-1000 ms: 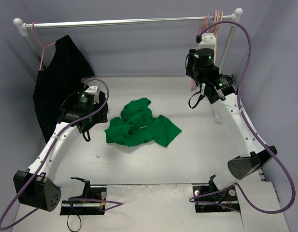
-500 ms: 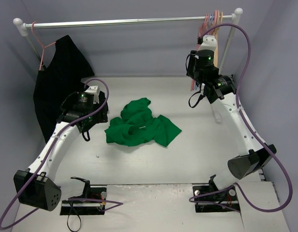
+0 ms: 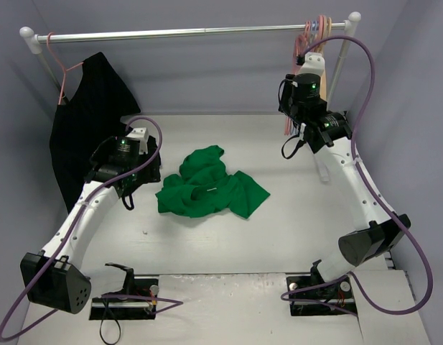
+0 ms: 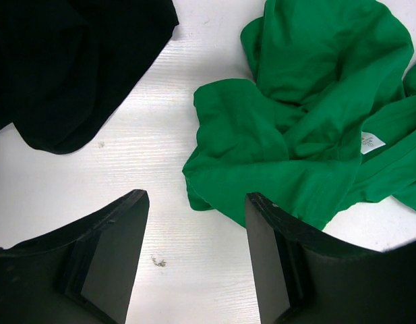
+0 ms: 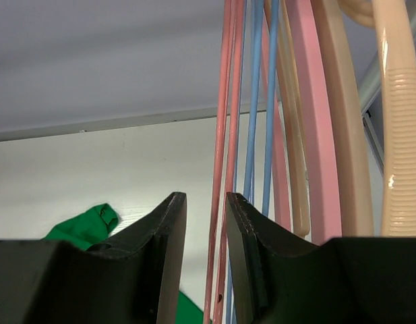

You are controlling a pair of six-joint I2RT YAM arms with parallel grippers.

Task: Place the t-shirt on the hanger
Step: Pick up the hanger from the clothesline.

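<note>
The bright green t-shirt [image 3: 210, 188] lies crumpled on the white table, its white neck label [image 4: 368, 142] showing. My left gripper [image 4: 194, 199] hovers open just left of the t-shirt's edge [image 4: 261, 155], with bare table between its fingers. At the right end of the rail, the thin salmon-pink hanger [image 5: 224, 135] hangs among other hangers [image 3: 287, 123]. My right gripper [image 5: 206, 197] is raised to it, jaws narrowly open, with the hanger's wires in the gap close to the right finger [image 5: 245, 236]. A gap shows on the wires' left side.
A black garment [image 3: 92, 122] hangs on a pink hanger at the rail's [image 3: 192, 31] left end, its hem near my left gripper [image 4: 66, 61]. Light blue [image 5: 261, 101], thick pink [image 5: 312, 135] and tan [image 5: 396, 121] hangers crowd right of the salmon one.
The right wrist has sunk slightly. The left arm and the t-shirt have not moved.
</note>
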